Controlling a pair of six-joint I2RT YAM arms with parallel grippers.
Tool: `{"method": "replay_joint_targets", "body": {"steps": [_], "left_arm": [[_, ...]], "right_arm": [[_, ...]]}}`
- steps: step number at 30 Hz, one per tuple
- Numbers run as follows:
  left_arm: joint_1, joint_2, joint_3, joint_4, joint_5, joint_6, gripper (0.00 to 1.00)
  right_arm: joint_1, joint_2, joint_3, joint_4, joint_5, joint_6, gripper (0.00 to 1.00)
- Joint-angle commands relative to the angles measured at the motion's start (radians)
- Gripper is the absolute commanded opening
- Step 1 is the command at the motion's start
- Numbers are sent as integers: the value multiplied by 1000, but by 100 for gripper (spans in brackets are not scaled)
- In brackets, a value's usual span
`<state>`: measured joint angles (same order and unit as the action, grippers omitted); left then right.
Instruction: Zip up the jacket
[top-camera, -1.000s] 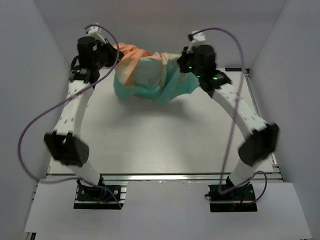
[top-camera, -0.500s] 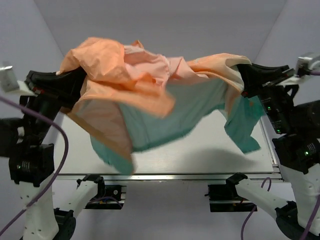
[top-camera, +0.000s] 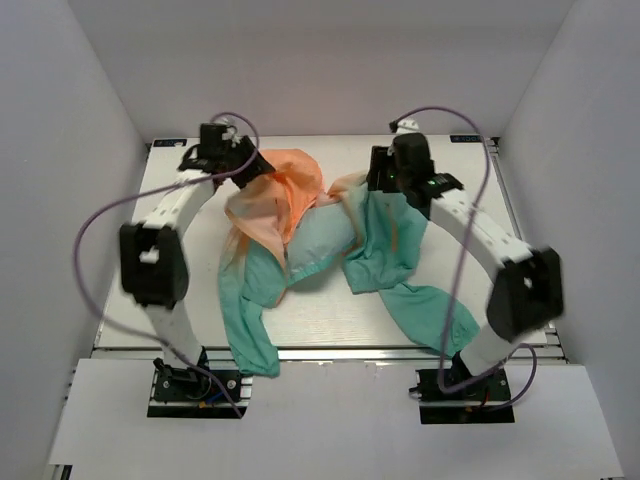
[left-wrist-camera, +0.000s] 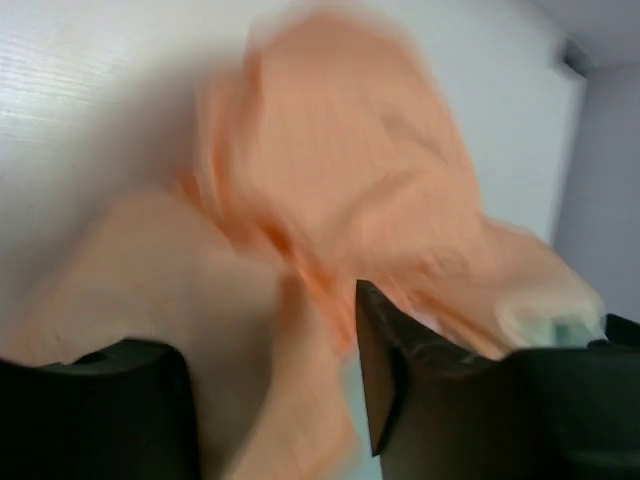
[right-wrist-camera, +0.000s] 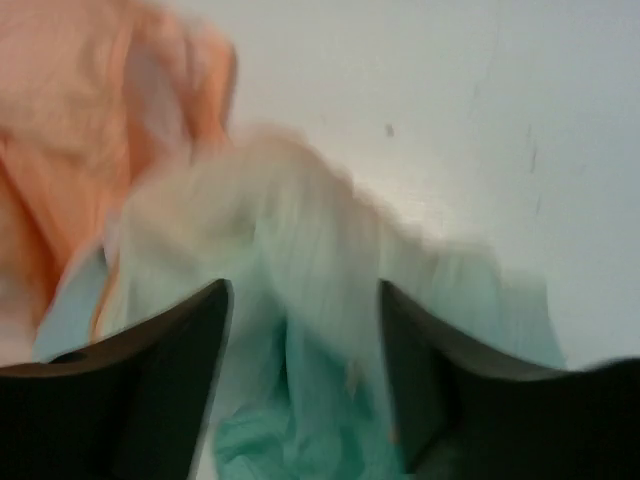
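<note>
The jacket (top-camera: 300, 240) lies crumpled across the middle of the table (top-camera: 330, 320), peach-orange hood toward the back, teal sleeves (top-camera: 430, 315) trailing to the near edge. My left gripper (top-camera: 255, 168) sits at the orange hood's back-left edge. In the left wrist view it (left-wrist-camera: 270, 350) is open, blurred orange cloth (left-wrist-camera: 340, 170) lying loose under the gap. My right gripper (top-camera: 383, 190) is over the jacket's back-right shoulder. In the right wrist view it (right-wrist-camera: 302, 300) is open above pale teal fabric (right-wrist-camera: 290, 250). The zipper cannot be made out.
White walls enclose the table on the left, back and right. Purple cables (top-camera: 90, 240) loop off both arms. A metal rail (top-camera: 330, 353) runs along the near edge; one teal sleeve (top-camera: 250, 345) hangs over it.
The jacket, held up high and spread between both shut grippers, has dropped onto the table. Both arms swung down to the back of the table and both grippers opened, letting it go.
</note>
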<state>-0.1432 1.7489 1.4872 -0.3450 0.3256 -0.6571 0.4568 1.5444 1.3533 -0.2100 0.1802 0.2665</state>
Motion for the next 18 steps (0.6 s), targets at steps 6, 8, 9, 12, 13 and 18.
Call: {"method": "replay_joint_targets", "body": {"steps": [6,8,9,12,13,18], "left_arm": [[-72,111,228,-263,-135,94,98],[-72,-4,116,-224,-132,80,98],[-73,-41,79,-226,-140,76,98],[-75,-203,-95,-249,-175,36,98],[-73,-247,-149,-253,-193,22,98],[-73,-523,-503,-377,-266,-81,98]], "right_arm": [[-38,56,43,-111,-104,23,89],[-38,-53,-28,-111,-110,36,89],[-38,-90,-66,-121,-110,57,89],[-38,-257,-270,-154,-107,94,89],[-38,-301,-380,-161,-110,115,89],[-40,-544,-618,-342,-9,253,89]]}}
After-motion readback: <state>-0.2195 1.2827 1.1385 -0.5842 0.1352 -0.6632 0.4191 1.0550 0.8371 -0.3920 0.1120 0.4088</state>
